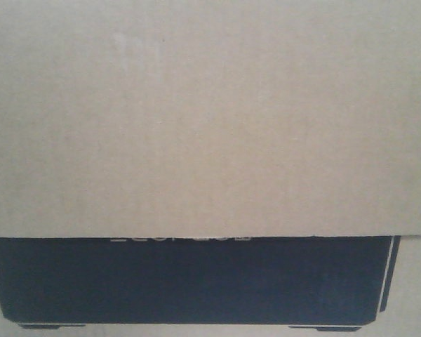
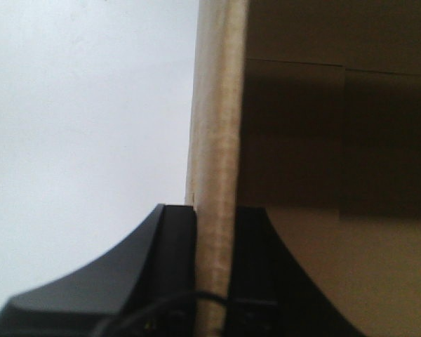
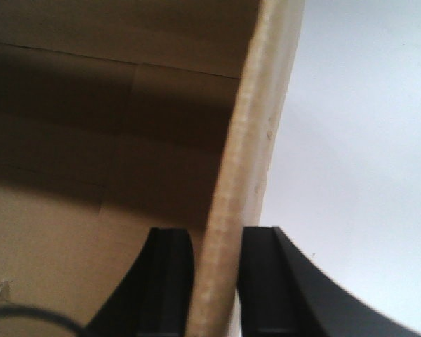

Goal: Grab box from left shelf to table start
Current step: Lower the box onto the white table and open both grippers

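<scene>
Box fills front view, black panel low. Left end effector clamped on its wall edge. Right end effector likewise, over white bench.

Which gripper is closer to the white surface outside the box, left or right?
Neither, as far as shows: the left gripper and the right gripper each clamp a box wall, white surface just outside.

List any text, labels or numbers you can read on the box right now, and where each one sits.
Box, top edge of its black panel: one pale printed line, cut off by the cardboard flap and blurred; unreadable.
Left hand view, on the box wall: no text.
Right hand view, on the box wall: no text.
</scene>
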Controlling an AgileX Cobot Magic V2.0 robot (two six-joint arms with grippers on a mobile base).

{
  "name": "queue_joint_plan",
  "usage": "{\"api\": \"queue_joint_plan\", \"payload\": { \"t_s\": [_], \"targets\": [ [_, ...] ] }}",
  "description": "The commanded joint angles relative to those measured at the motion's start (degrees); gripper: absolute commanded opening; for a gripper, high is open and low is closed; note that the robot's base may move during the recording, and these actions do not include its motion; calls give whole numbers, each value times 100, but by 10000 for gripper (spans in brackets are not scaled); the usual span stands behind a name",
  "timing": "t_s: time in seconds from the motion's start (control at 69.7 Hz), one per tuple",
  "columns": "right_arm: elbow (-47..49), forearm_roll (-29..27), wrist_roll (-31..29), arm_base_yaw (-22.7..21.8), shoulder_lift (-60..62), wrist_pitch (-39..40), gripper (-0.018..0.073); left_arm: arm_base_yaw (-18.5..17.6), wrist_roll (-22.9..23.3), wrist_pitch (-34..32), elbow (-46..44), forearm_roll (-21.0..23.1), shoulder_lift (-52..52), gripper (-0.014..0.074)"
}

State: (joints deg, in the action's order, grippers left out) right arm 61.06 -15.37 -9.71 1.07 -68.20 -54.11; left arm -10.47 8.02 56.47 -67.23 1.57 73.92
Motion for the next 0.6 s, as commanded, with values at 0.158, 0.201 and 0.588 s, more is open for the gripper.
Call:
{"api": "queue_joint_plan", "payload": {
  "t_s": [0.158, 0.201, 0.588],
  "targets": [
    [211, 150, -292, -10, 152, 101, 287, 48, -453, -378, -107, 269, 172, -94],
    [211, 243, -284, -10, 159, 95, 382, 48, -453, -335, -107, 269, 172, -91],
    [222, 340, -166, -10, 185, 37, 627, 48, -462, 10, -194, 341, 172, 510]
  ]
}}
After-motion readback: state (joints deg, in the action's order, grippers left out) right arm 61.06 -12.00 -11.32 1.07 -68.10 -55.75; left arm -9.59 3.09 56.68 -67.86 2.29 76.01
